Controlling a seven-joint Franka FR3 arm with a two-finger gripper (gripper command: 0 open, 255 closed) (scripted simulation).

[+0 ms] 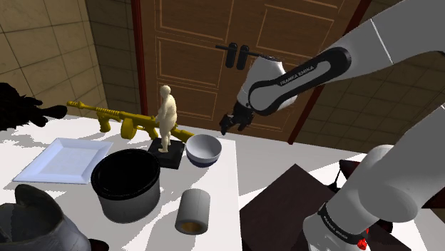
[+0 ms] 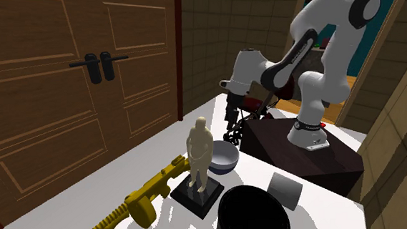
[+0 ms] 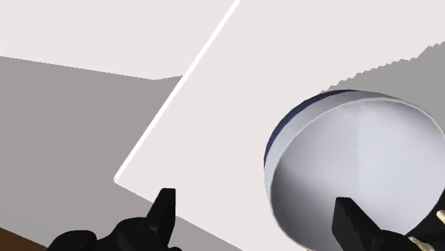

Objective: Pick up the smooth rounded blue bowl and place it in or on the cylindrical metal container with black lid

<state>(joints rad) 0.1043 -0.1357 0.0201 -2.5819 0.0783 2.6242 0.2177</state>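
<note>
Shoulder view: arm (image 1: 299, 78) reads "FRANKA EMIKA". Gripper (image 1: 234, 123) hangs mid-frame, just up and right of the bowl (image 1: 204, 148), which is dark blue outside, pale inside. Bowl sits on the white counter (image 1: 228, 178) beside a cream figurine (image 1: 166, 118). Grey container (image 1: 127, 184) w/ black rim stands lower left of it, apart.

Second exterior view: gripper (image 2: 230, 129) over bowl (image 2: 222, 155), centre frame. Container (image 2: 254, 213) is at the bottom edge.

Wrist view: gripper (image 3: 254, 198) spread wide, holding nothing. Bowl (image 3: 356, 164) is upright just beyond one fingertip, near the counter (image 3: 214, 114) edge.
</note>
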